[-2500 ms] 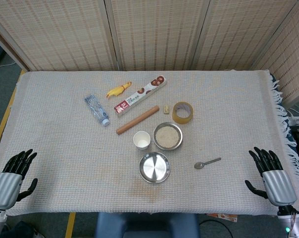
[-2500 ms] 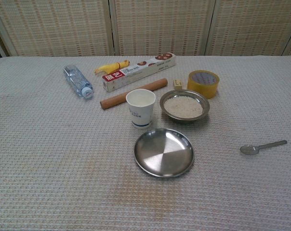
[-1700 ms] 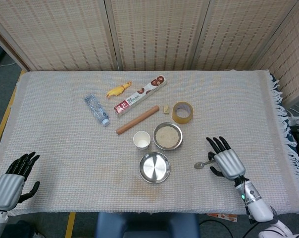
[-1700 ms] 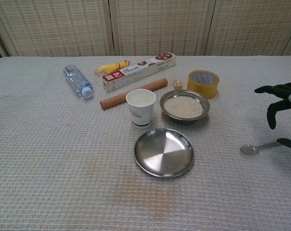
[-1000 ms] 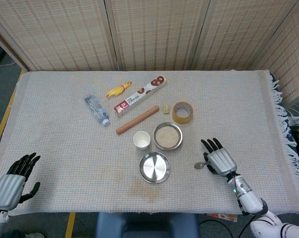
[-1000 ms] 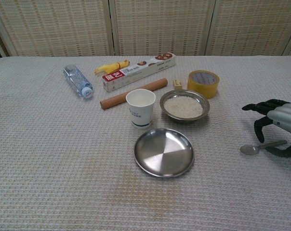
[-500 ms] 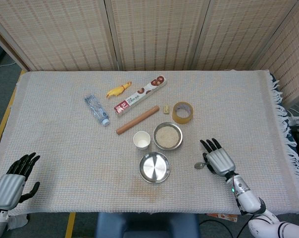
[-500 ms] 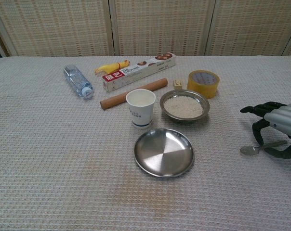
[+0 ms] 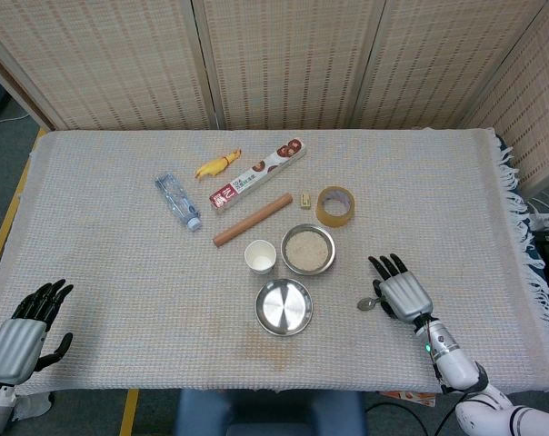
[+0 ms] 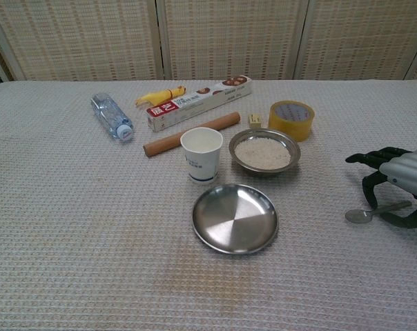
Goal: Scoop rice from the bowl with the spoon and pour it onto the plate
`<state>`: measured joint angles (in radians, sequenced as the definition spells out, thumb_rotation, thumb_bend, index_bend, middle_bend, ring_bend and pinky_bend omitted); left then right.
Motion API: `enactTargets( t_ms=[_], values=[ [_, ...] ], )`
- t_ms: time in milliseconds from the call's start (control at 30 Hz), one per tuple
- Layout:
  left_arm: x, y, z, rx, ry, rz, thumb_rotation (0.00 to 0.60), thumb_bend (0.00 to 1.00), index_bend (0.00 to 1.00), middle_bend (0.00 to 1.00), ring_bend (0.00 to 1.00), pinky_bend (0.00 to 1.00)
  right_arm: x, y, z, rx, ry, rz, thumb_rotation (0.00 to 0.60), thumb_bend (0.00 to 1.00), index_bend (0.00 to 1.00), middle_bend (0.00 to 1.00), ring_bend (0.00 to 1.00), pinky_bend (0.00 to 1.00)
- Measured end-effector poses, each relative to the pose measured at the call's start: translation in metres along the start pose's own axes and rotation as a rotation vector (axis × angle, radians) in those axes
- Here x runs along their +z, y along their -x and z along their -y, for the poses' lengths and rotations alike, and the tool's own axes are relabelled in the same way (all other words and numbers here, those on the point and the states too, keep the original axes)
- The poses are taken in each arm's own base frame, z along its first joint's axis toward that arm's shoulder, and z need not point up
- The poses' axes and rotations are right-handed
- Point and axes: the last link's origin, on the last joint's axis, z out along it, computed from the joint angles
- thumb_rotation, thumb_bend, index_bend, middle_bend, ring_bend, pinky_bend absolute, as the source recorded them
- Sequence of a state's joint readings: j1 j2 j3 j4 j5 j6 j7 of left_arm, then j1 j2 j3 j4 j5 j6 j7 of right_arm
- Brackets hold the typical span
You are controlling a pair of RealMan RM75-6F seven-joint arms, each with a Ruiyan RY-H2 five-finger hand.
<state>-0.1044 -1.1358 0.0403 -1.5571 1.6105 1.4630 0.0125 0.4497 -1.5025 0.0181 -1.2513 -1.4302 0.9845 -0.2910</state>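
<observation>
Woven, waffle-textured beige cloth point(image 9: 120, 263) covers the table; reed-panel screens point(image 9: 284, 64) stand behind. Spoon point(image 10: 364, 214), small polished metal, lies on the cloth at the right w/ its bowl end pointing toward the centre. Right hand point(image 10: 395, 181), grey shell w/ black fingers, sits over the handle, fingers curled down around it; whether they actually grip it can't be told. Bowl point(image 9: 308, 250) is round shiny steel, filled w/ pale rice, just beside a white paper cup point(image 9: 260, 257). Plate point(image 9: 284, 306) is flat, round, mirror-bright steel, near the front of both. Left hand point(image 9: 22, 331) rests at the near left edge, well apart from everything, fingers spread, holding nothing.

Further back: yellow tape roll point(image 9: 334, 206), small tan block point(image 9: 304, 200), wooden rolling pin point(image 9: 252, 219), long red-white box point(image 9: 257, 175), clear plastic bottle point(image 9: 177, 201) lying flat, yellow rubber chicken point(image 9: 217, 164). Btw spoon and bowl there's only bare cloth.
</observation>
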Motion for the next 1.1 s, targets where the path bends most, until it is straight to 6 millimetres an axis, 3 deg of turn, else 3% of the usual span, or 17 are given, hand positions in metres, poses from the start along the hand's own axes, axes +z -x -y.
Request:
enactTargets(
  t_ms=[400, 667, 933, 1100],
  values=[
    [0.0001, -0.0004, -0.0005, -0.004, 0.002, 0.0, 0.6, 0.4, 0.0, 0.0, 0.0, 0.15, 0.0011, 0.0008, 0.0015, 0.008, 0.001, -0.007, 0.6, 0.31, 0.6, 0.01, 0.0, 0.0],
    [-0.0004, -0.0006, -0.0008, -0.007, 0.01, -0.005, 0.6, 0.4, 0.0, 0.0, 0.0, 0.15, 0.0004, -0.0023, 0.0011, 0.003, 0.0, -0.037, 0.6, 0.31, 0.66, 0.16, 0.0, 0.0],
    [-0.0008, -0.0002, -0.0013, -0.005, 0.009, -0.004, 0.6, 0.4, 0.0, 0.0, 0.0, 0.15, 0.0027, -0.0036, 0.0027, -0.013, 0.003, -0.092, 0.6, 0.34, 0.83, 0.47, 0.03, 0.0],
    [-0.0009, -0.0007, -0.0007, -0.006, 0.006, -0.003, 0.6, 0.41, 0.0, 0.0, 0.0, 0.15, 0.0037, -0.0036, 0.0037, -0.012, 0.006, -0.125, 0.6, 0.34, 0.89, 0.53, 0.08, 0.0]
  ],
)
